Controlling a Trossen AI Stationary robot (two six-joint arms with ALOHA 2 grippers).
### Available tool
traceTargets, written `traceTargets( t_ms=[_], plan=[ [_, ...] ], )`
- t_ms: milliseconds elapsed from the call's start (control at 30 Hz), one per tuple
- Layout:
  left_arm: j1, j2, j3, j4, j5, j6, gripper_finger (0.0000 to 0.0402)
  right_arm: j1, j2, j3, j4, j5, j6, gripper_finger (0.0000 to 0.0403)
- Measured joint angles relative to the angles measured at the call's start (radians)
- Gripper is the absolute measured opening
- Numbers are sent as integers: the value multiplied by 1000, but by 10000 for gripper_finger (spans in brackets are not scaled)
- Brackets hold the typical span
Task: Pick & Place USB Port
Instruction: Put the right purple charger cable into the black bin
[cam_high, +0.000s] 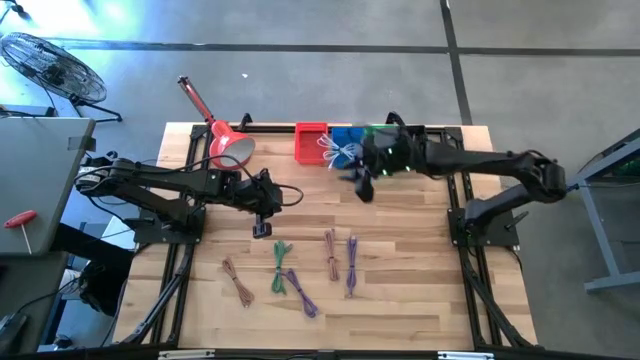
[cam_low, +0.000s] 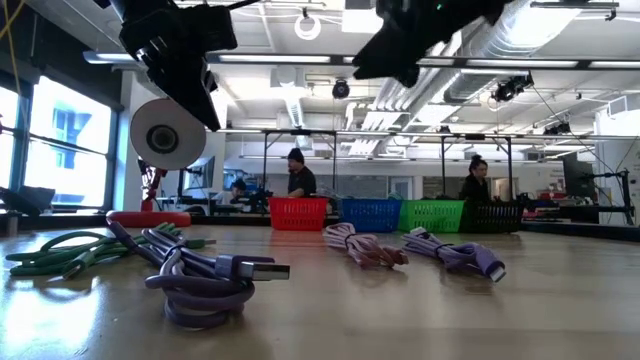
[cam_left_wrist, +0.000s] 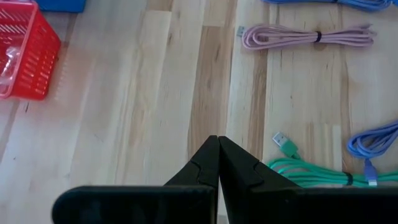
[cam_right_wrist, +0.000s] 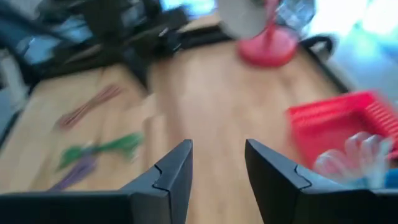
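Observation:
Several coiled USB cables lie flat on the wooden table: a brown one (cam_high: 238, 280), a green one (cam_high: 279, 266), a purple one (cam_high: 301, 294), a pink one (cam_high: 331, 253) and another purple one (cam_high: 351, 266). My left gripper (cam_high: 262, 227) hovers shut just beyond the green cable (cam_left_wrist: 311, 172) and touches nothing. My right gripper (cam_high: 361, 186) hangs open and empty in the air in front of the red basket (cam_right_wrist: 333, 124) and the blue basket (cam_high: 345, 138). A white cable bundle (cam_high: 338, 150) lies at these two baskets.
Red (cam_low: 298, 212), blue (cam_low: 370, 213), green (cam_low: 432, 214) and black (cam_low: 495, 215) baskets stand in a row along the far edge. A red desk lamp (cam_high: 228, 145) stands at the far left. People stand in the room beyond. Bare wood lies between the cables and the baskets.

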Motion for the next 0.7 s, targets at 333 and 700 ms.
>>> traceTargets(
  t_ms=[333,700],
  plan=[
    [0,0,0,-23,1,-12,1,269,-13,-1,-202,208,368,139],
    [0,-37,0,-131,2,-60,1,469,120,-1,-298,277,818,139]
  ],
)
